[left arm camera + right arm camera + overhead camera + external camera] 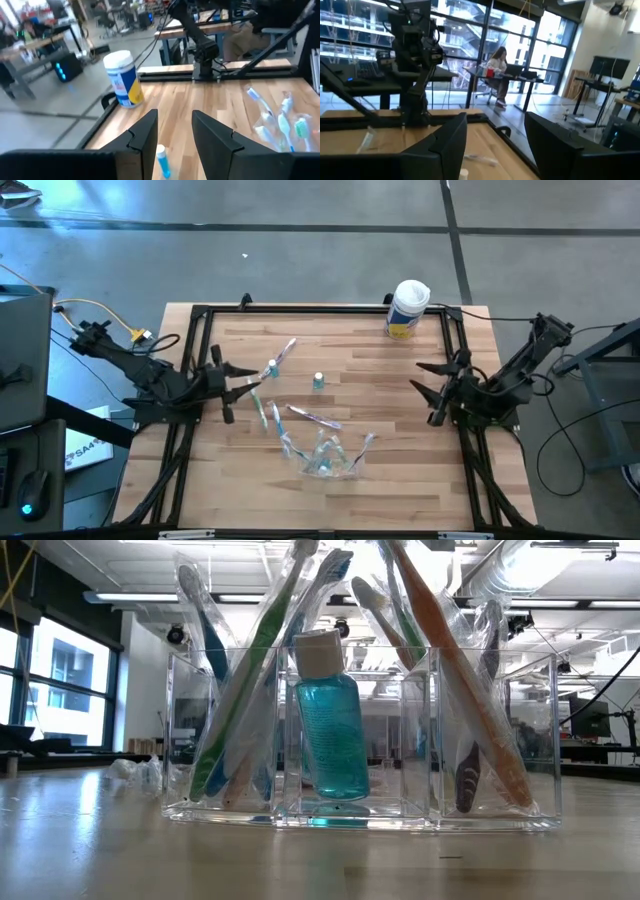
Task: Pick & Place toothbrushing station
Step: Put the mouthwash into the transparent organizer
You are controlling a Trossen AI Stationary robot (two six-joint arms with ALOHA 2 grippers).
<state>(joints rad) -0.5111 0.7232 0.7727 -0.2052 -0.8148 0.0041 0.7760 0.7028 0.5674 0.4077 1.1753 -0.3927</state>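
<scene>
1. At the table's left edge the left gripper (pixel 243 385) hovers with its jaws apart, nothing between them; a small white-capped teal bottle stands just below its fingers (pixel 145 137).
2. Loose toothbrushes (pixel 283 356) lie scattered on the wood beside it, another bottle (pixel 318 381) upright nearby.
3. Near the front edge sits the clear holder (pixel 360 740), brushes leaning in its outer compartments (a blue bottle (pixel 328 730) in the middle one).
4. The right gripper (pixel 428 392) waits at the right, released and empty.
</scene>
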